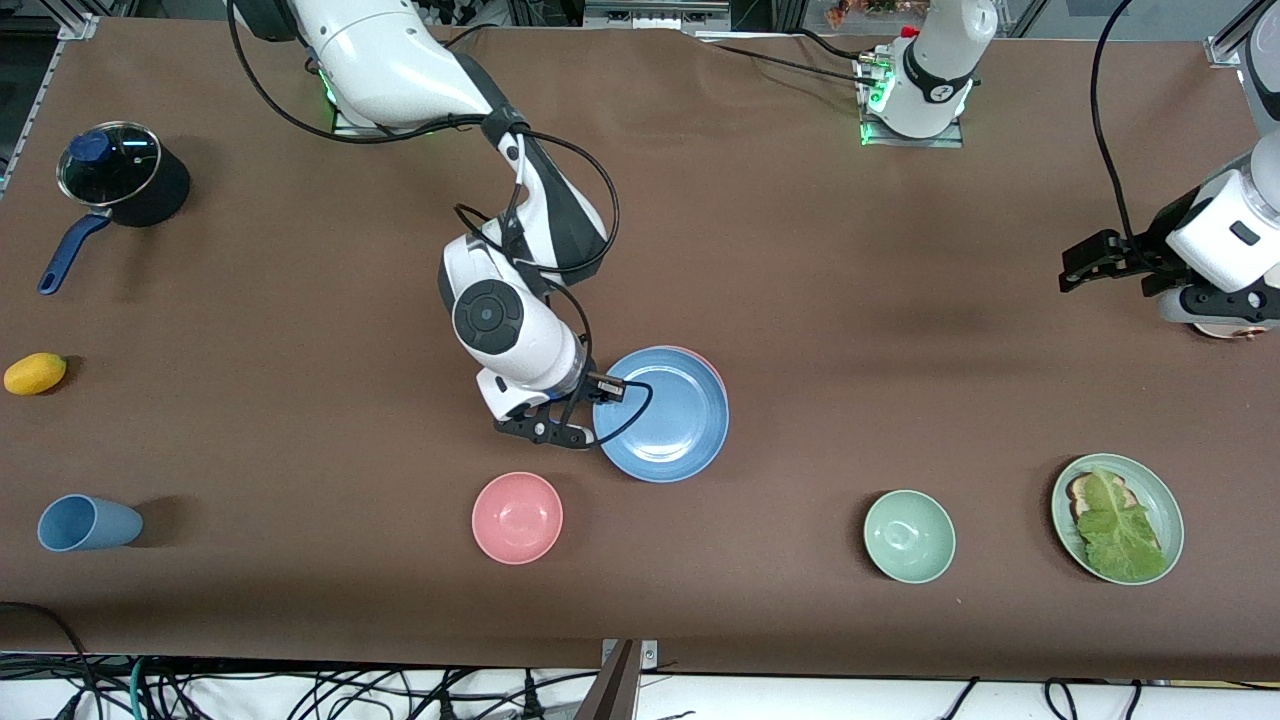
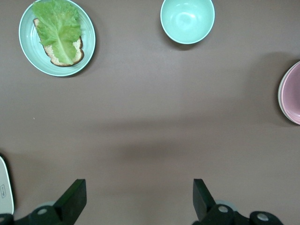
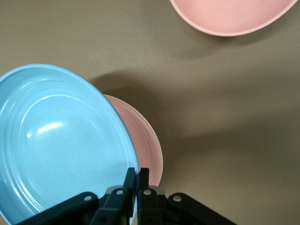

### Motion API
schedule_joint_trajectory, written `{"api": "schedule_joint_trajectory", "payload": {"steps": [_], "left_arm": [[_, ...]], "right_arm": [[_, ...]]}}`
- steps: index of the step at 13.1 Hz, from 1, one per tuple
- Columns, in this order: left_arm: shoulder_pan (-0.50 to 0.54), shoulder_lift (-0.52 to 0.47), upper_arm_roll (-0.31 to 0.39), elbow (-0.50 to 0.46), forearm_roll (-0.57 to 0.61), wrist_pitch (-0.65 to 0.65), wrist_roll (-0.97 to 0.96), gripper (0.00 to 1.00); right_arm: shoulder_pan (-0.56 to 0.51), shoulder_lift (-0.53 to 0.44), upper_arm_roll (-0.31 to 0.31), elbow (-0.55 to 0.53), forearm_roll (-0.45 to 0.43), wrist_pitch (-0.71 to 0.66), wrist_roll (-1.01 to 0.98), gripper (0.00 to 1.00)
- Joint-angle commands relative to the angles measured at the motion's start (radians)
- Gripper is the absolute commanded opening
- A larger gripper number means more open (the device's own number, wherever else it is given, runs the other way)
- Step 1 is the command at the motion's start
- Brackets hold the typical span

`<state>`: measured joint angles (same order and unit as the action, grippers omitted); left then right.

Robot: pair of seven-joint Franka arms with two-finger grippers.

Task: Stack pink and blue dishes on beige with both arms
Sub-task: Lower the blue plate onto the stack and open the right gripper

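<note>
My right gripper point(image 1: 582, 426) point(image 3: 139, 176) is shut on the rim of the light blue plate point(image 1: 662, 415) point(image 3: 56, 145), at the edge toward the right arm's end of the table. The blue plate sits tilted over the pale pink plate point(image 1: 712, 368) point(image 3: 143, 136), of which only an edge shows. A thin cream line under the pink rim point(image 3: 157, 149) may be the beige plate, otherwise hidden. The pink plate's edge point(image 2: 291, 93) also shows in the left wrist view. The left gripper point(image 1: 1085, 266) point(image 2: 139, 197) waits open over the table's left-arm end, holding nothing.
A pink bowl point(image 1: 517, 517) point(image 3: 229, 16) sits just nearer the front camera than the plates. A green bowl point(image 1: 909, 536) point(image 2: 187, 19) and a green plate with lettuce on bread point(image 1: 1117, 518) point(image 2: 57, 37) lie toward the left arm's end. Blue cup point(image 1: 88, 523), yellow fruit point(image 1: 35, 373), lidded saucepan point(image 1: 115, 175).
</note>
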<state>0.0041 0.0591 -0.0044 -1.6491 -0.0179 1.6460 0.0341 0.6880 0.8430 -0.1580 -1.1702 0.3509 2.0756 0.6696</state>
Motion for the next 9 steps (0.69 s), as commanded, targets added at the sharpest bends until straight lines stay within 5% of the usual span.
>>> {"api": "schedule_joint_trajectory", "payload": {"steps": [1,9], "left_arm": [[0.002,-0.007,0.000,0.030,-0.025,-0.003,0.023,1.00],[0.001,-0.002,0.001,0.035,-0.027,-0.032,0.035,1.00]], "right_arm": [[0.021,0.017,0.000,-0.009,0.020,0.024,0.030,0.00],[0.036,0.027,0.000,-0.060,0.022,0.064,0.015,0.00]]}}
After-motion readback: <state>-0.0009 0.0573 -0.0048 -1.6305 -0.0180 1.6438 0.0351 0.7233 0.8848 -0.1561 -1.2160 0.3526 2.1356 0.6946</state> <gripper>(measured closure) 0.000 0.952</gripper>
